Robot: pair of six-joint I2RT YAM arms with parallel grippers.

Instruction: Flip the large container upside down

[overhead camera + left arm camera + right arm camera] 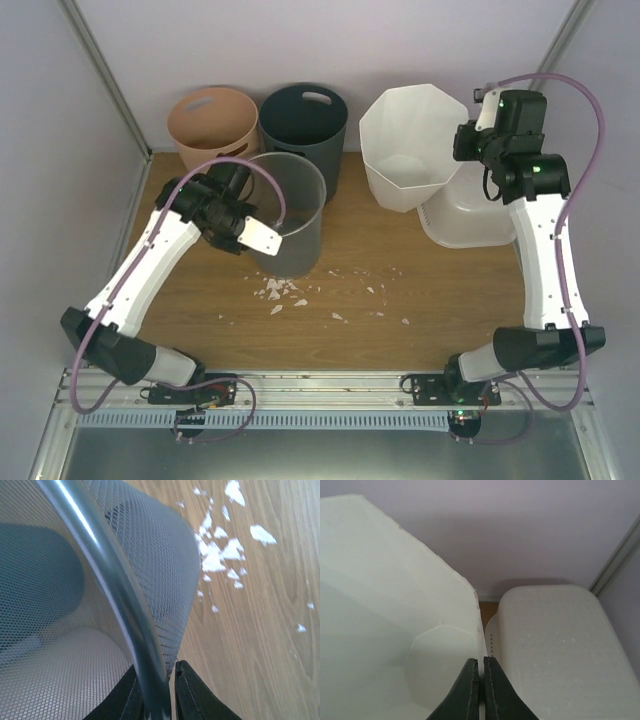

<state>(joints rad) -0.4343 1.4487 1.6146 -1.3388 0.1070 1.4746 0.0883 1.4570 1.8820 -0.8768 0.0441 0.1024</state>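
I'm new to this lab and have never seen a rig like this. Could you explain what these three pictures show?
These are two white robot arms bolted to the near edge of a wooden table. One picture looks down from above. The other two come from a small camera on each wrist, so you see each hand's dark fingers up close. The left hand is closed on the rim of the grey wire-mesh bin. The right hand pinches the wall of the tall white faceted bin. Beside that bin sits the large container, apparently bottom-up. At the back stand a peach bin and a dark bin. White scraps lie on the wood.
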